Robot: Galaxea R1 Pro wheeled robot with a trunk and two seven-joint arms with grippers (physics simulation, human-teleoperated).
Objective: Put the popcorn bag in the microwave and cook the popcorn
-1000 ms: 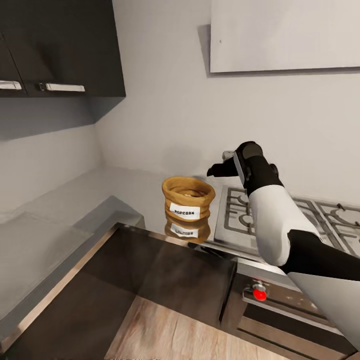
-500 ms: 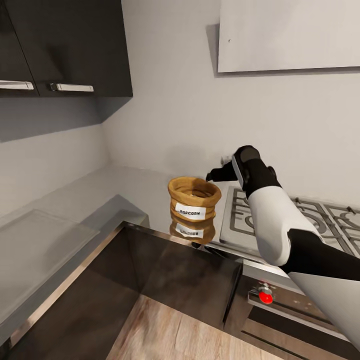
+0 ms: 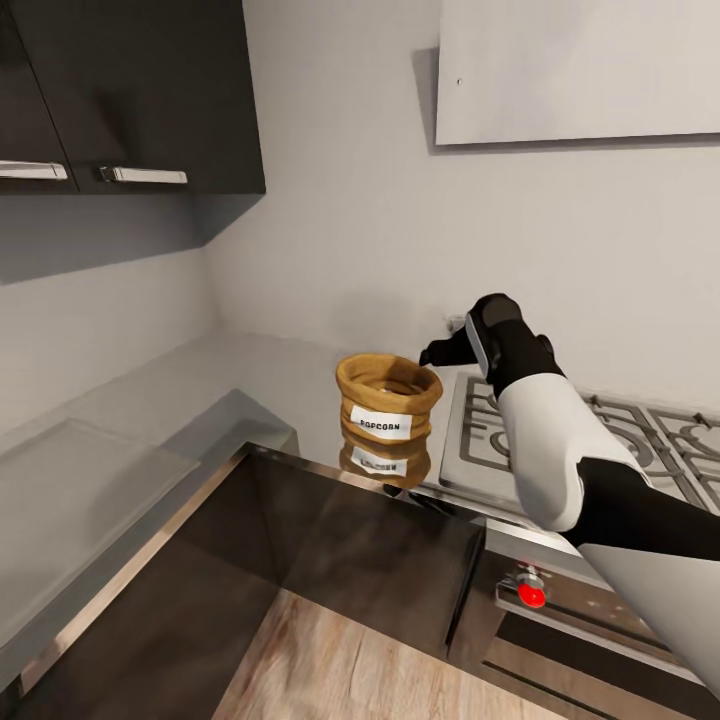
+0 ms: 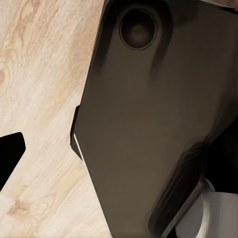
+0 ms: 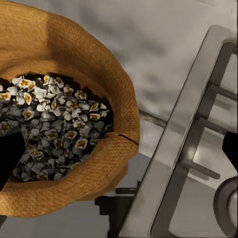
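Steel countertop — popcorn bag beside hob.

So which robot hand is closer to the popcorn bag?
The right one. The right gripper hovers just above and behind the popcorn bag, by its rim, not touching. The left gripper hangs low over the wooden floor, away from the bag.

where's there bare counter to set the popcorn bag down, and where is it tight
Bare countertop runs from the popcorn bag toward the corner under the dark wall cabinet, and along the side wall. It is tight on the bag's other side: the gas hob starts right beside it, and the right gripper hangs by the bag's rim.
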